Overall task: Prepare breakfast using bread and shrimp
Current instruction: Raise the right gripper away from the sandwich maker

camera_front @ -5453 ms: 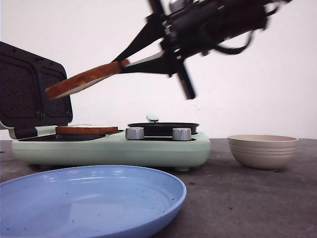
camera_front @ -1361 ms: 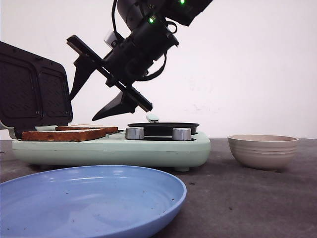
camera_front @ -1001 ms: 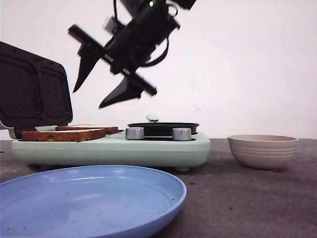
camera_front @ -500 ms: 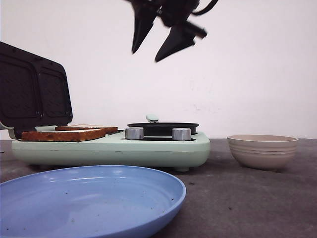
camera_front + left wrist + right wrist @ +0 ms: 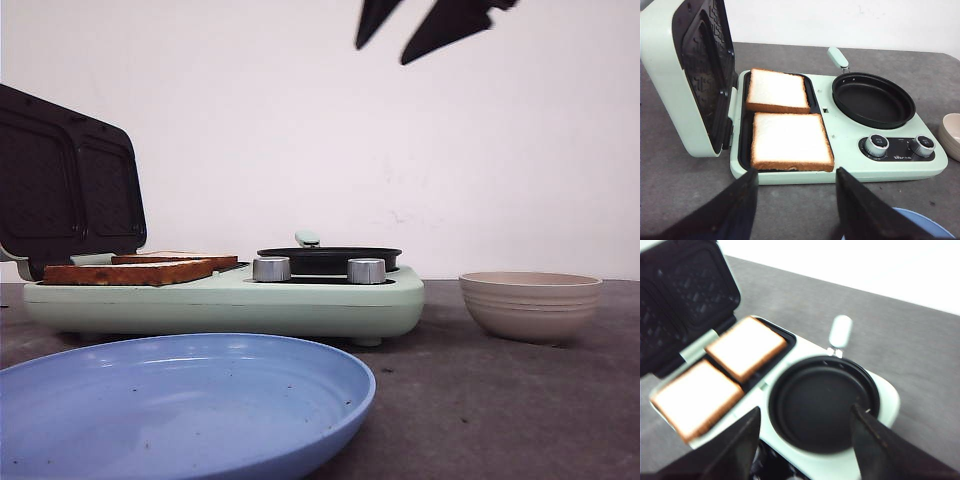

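Two bread slices lie side by side on the open sandwich maker's grill tray: the near one [image 5: 125,271] [image 5: 790,140] [image 5: 694,397] and the far one [image 5: 175,260] [image 5: 776,89] [image 5: 746,345]. My right gripper [image 5: 385,52] [image 5: 806,412] is open and empty, high above the black pan [image 5: 822,402]; only its fingertips show at the front view's top edge. My left gripper [image 5: 796,172] is open and empty, over the table in front of the appliance, and is out of the front view. No shrimp shows in any view.
The mint-green appliance [image 5: 300,300] has its dark lid [image 5: 65,185] raised at the left and a round pan [image 5: 330,258] [image 5: 873,100] with two knobs. A blue plate [image 5: 180,400] lies in front. A beige bowl [image 5: 530,303] stands at the right, its inside hidden.
My right gripper laid the second bread slice on the tray, opened, then rose and moved right, away from the bread to the top of the front view. The bread has stayed put.
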Robot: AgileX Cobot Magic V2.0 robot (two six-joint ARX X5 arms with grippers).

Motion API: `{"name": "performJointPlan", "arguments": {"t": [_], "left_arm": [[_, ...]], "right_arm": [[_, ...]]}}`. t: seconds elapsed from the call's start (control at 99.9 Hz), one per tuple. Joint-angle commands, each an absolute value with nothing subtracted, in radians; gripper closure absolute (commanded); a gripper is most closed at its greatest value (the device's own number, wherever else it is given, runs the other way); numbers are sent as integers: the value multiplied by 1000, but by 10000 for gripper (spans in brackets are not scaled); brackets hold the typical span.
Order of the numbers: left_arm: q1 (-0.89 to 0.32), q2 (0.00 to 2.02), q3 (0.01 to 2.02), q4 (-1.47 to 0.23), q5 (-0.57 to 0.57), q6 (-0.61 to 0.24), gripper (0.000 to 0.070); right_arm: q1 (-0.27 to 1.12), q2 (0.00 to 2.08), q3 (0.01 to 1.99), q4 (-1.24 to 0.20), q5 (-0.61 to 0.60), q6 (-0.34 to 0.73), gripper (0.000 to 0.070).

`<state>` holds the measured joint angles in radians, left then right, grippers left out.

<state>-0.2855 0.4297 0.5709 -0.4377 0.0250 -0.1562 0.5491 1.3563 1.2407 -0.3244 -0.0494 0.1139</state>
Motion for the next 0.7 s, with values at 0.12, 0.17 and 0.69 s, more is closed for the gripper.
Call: {"name": "performJointPlan", "arguments": {"t": [0.12,0.17,0.69], "left_arm": [[-288,430,573,-427,22,-147,469],[-288,430,573,-427,22,-148,469],[-286,430,585,-385,-47,-331,306]], "right_arm": [[557,1157,1003,-254,14,60,353],[557,1107,948,-254,30,60,353],[553,715,618,-351,72,169,353]]}}
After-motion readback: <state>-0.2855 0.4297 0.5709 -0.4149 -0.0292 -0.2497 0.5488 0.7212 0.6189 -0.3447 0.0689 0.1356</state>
